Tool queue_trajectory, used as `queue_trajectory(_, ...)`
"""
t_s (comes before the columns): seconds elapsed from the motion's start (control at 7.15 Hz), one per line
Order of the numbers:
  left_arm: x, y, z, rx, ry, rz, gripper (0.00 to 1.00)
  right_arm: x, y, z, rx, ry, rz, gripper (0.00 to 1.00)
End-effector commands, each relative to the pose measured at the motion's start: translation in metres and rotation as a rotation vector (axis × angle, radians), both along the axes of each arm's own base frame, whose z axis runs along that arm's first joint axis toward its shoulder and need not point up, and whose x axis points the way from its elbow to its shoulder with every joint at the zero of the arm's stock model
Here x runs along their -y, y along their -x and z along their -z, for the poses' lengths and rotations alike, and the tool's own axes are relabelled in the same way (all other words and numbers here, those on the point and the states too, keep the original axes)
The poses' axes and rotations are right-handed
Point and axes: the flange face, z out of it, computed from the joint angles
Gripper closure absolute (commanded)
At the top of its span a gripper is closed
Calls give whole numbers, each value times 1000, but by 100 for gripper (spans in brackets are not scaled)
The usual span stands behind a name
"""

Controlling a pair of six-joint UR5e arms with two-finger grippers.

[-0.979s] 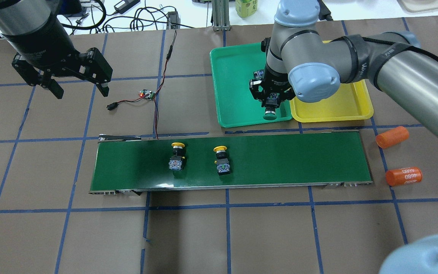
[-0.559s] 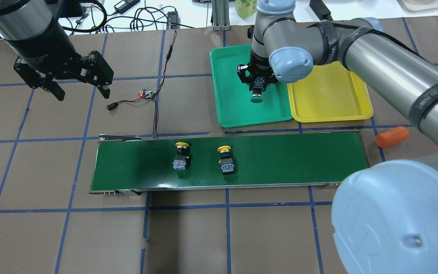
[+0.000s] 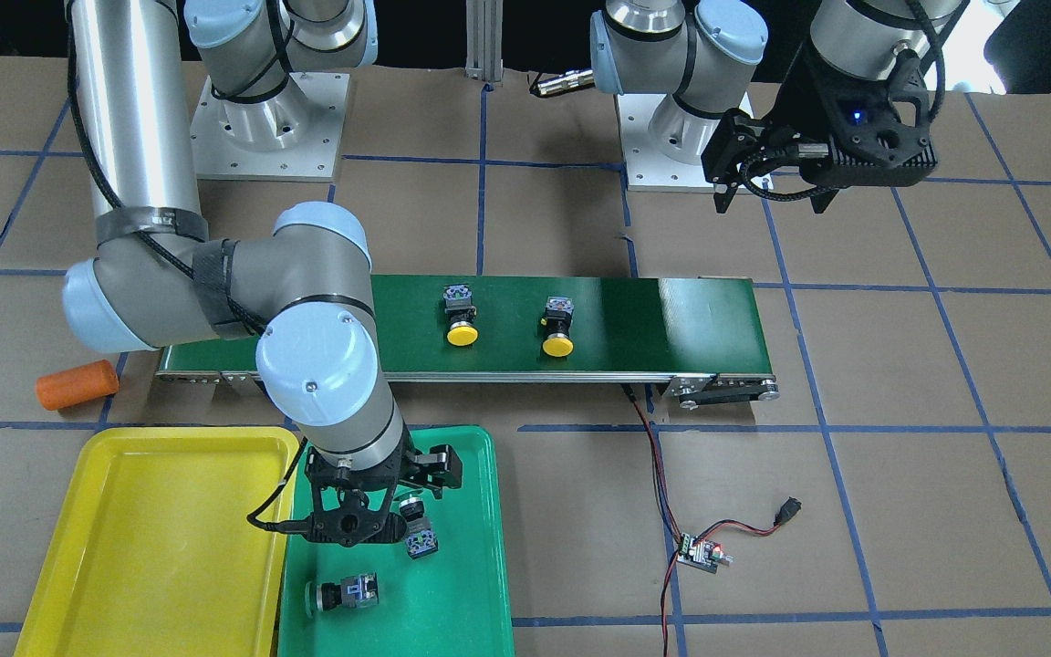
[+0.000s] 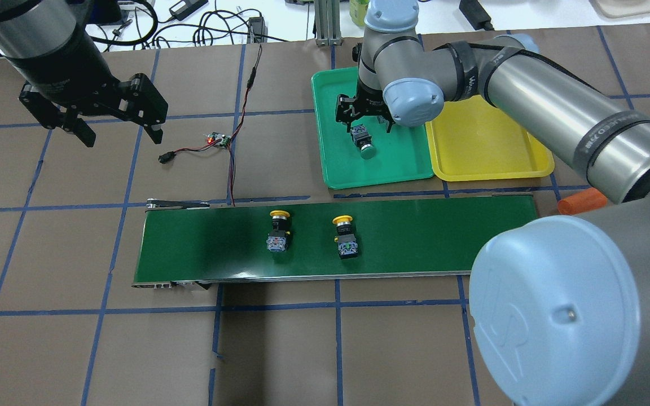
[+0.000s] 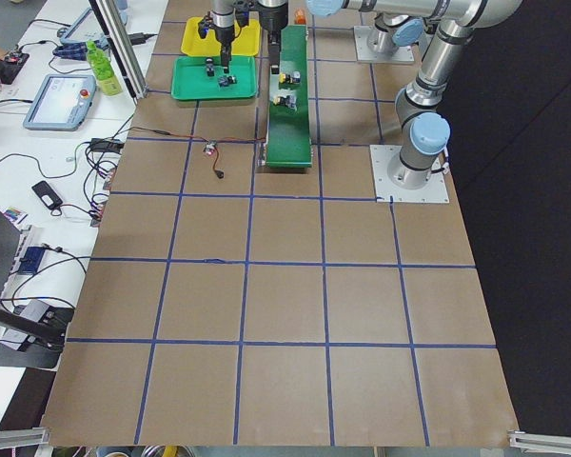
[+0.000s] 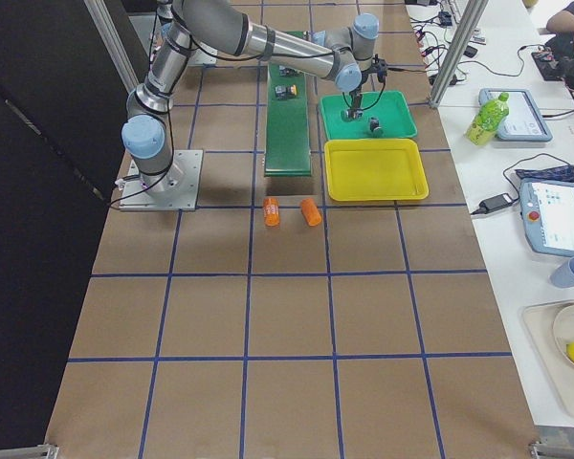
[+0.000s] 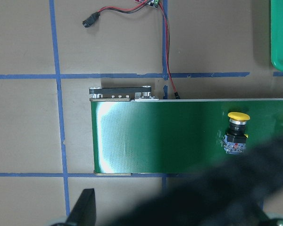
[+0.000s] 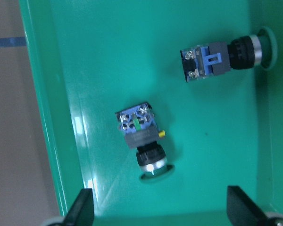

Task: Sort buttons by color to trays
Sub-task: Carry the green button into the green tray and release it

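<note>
Right now, your right gripper [image 8: 162,207] hangs released above the shallow green plastic tray [image 8: 45,117], the tray's side wall close on one side, bare floor on the other. Below its gap a green-capped push-button [image 8: 141,141] lies flat, long axis running cap-first toward the gripper.

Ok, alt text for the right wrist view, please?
Two green-capped buttons lie on their sides, apart, in the green tray: the central button and the upper-right button. The right end effector is open and empty, fingertips at the bottom edge.
</note>
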Motion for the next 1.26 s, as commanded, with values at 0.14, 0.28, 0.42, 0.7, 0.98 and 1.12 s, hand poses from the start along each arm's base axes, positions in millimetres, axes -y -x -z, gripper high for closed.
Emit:
queue_trajectory(0.14, 0, 0, 1, 1, -1, 7, 0, -74, 32, -117, -42, -104, 8, 0)
queue_trajectory(0.28, 0, 0, 2, 0, -5, 12, 0, -100, 39, -143, -43, -104, 14, 0)
queue_trajectory(0.42, 1, 0, 1, 1, -3, 9, 0, -122, 42, -142, -46, -116, 11, 0)
queue_trajectory(0.7, 3, 0, 1, 1, 5, 1, 0, -142, 39, -98, -43, -140, 1, 0)
queue_trajectory(0.98, 4, 0, 2, 1, 9, 1, 0, -151, 34, -78, -34, -152, 6, 0)
queue_trajectory(1.12, 4, 0, 0, 2, 12, 1, 0, -152, 31, -73, -35, -157, -8, 0)
